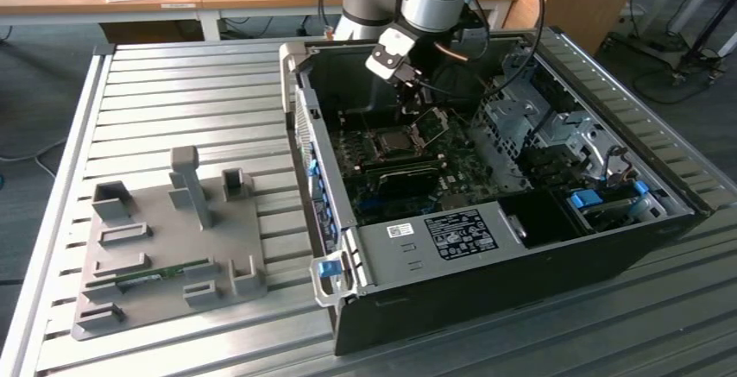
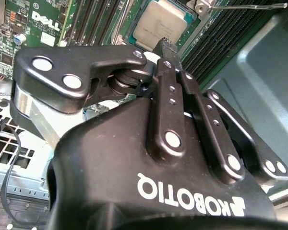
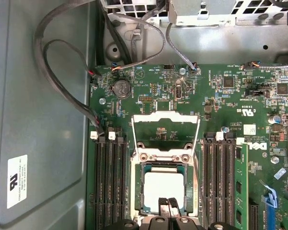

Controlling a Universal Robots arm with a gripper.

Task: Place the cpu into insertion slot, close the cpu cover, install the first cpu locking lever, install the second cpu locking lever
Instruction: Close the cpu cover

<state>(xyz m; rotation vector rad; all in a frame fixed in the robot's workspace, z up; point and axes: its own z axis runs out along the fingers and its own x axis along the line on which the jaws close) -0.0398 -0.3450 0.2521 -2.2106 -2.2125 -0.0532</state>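
Observation:
The cpu (image 3: pixel 163 187) lies flat in the socket of the motherboard (image 3: pixel 230 100), silvery top up; it also shows in the second wrist view (image 2: pixel 163 24) and the exterior view (image 1: pixel 389 142). The cpu cover (image 3: pixel 166 115), a thin metal frame with a square window, is swung open away from the socket on its hinge. It stands up beside the socket in the exterior view (image 1: pixel 432 123). My gripper (image 3: pixel 168 205) hangs just above the cpu's near edge, fingers shut together with nothing between them. A thin wire lever (image 2: pixel 249 5) sticks out beside the socket.
Black memory slots (image 3: pixel 110 182) flank the socket on both sides, and cables (image 3: pixel 62 86) loop along the case wall. The open computer case (image 1: pixel 484 291) lies on a slatted metal table (image 1: pixel 185 101). A grey fixture plate (image 1: pixel 173 248) sits at the exterior view's left.

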